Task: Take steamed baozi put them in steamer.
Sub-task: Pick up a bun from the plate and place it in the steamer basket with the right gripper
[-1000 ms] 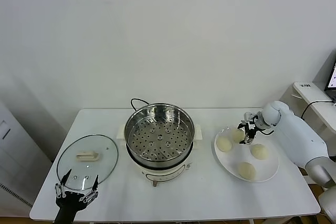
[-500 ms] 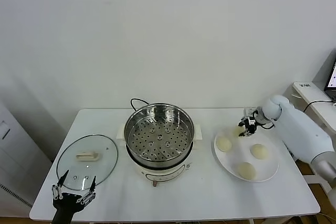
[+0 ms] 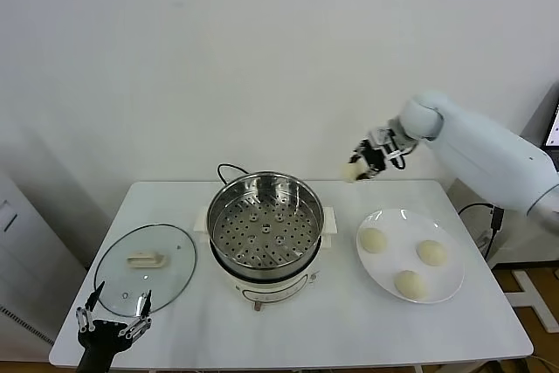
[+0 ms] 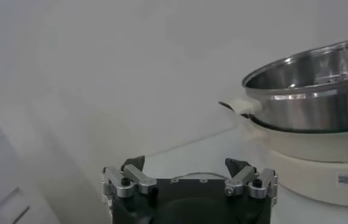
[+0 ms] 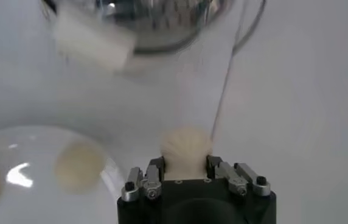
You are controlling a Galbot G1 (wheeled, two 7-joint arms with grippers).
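Steamer (image 3: 265, 220) at table centre, basket holds no bun yet. Right gripper (image 3: 365, 165) clamped on one baozi (image 3: 353, 172), in the air between steamer and plate (image 3: 445, 283), toward the back edge. Three baozi (image 3: 373, 239) remain on the plate by the right edge. Left gripper (image 3: 113, 328) spread wide, idle at the front left corner near the glass lid (image 3: 175, 255). Right wrist view shows the bun (image 5: 186, 148) seated between the fingers (image 5: 151, 177), hard to judge from the head view

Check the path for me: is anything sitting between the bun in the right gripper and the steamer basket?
Nothing visible blocks it. The right gripper holds a baozi in the air, just right of the open steamer. The glass lid lies on the table on the far left.
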